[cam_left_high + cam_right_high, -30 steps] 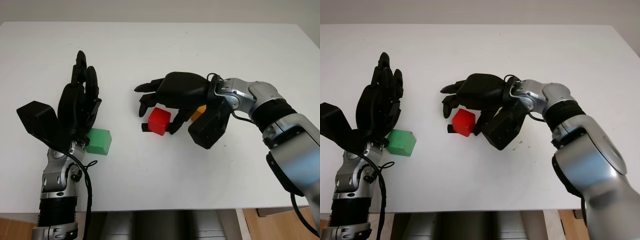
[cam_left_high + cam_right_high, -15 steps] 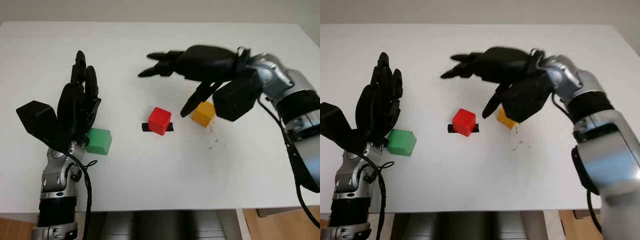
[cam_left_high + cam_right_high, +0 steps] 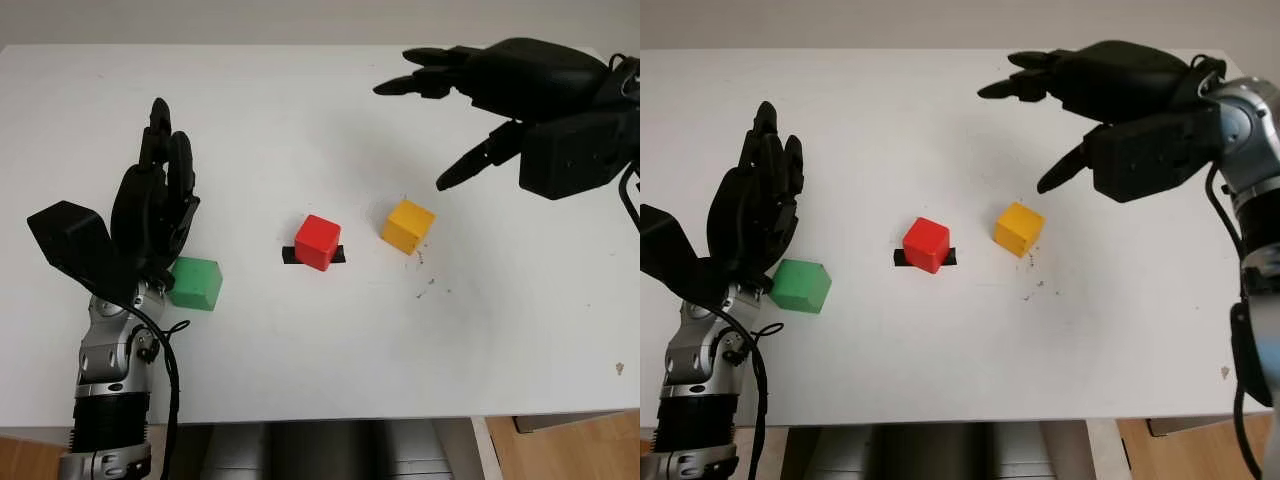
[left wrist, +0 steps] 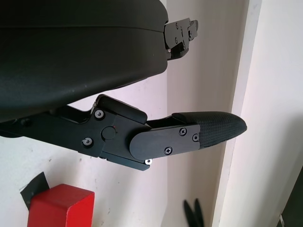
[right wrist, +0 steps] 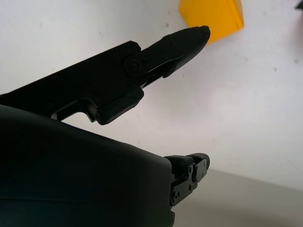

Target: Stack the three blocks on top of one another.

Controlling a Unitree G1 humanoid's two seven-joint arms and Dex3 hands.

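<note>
White table (image 3: 300,370) carries all three blocks, each apart from the others and none stacked. The right hand (image 3: 500,85) hangs above the far right side, released and holding nothing, with the yellow block (image 3: 408,226) below and nearer than its fingertips. The left hand (image 3: 150,215) stands upright and empty, the green block (image 3: 196,284) just beside its palm and the red block (image 3: 318,241) further out on black tape (image 3: 289,256).

table (image 3: 300,110): smooth matt white top
red block (image 3: 318,241): smooth, matt, plastic-looking
yellow block (image 3: 408,226): smooth, matt
green block (image 3: 196,284): smooth, slight sheen
tape (image 3: 337,254): matt black
hands, left (image 3: 150,215) and right (image 3: 500,95): matt black plastic shells; forearms brushed metal
</note>
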